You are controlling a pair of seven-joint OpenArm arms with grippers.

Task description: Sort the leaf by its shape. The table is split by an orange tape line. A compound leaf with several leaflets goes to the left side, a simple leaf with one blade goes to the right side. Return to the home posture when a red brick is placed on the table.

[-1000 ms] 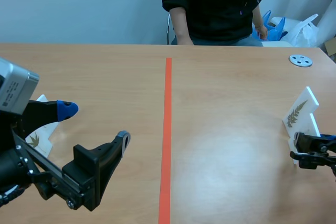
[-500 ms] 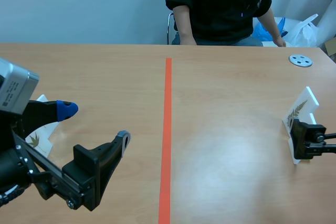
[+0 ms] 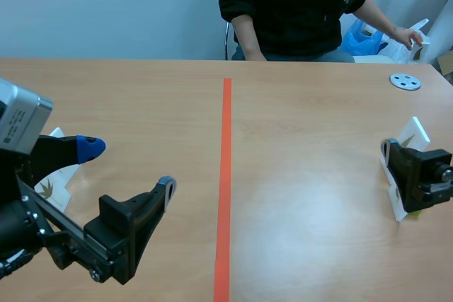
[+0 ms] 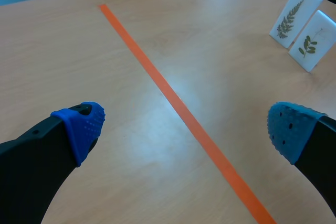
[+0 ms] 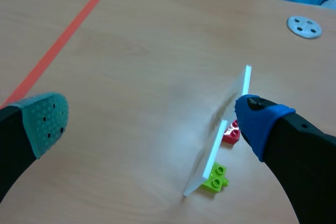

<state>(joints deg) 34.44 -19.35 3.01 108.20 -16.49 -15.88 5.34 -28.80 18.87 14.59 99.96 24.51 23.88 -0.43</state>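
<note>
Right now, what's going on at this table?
The right hand, open, is at a standing white card with a fern leaf and a white card with a small sprig, right of the orange tape line; it grips neither. The left hand hovers open and empty. A person in black sits opposite.

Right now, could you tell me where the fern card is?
In the scene view the fern card stands far to the right of the orange line, beside a smaller leaf card and close to the right claw.
</note>
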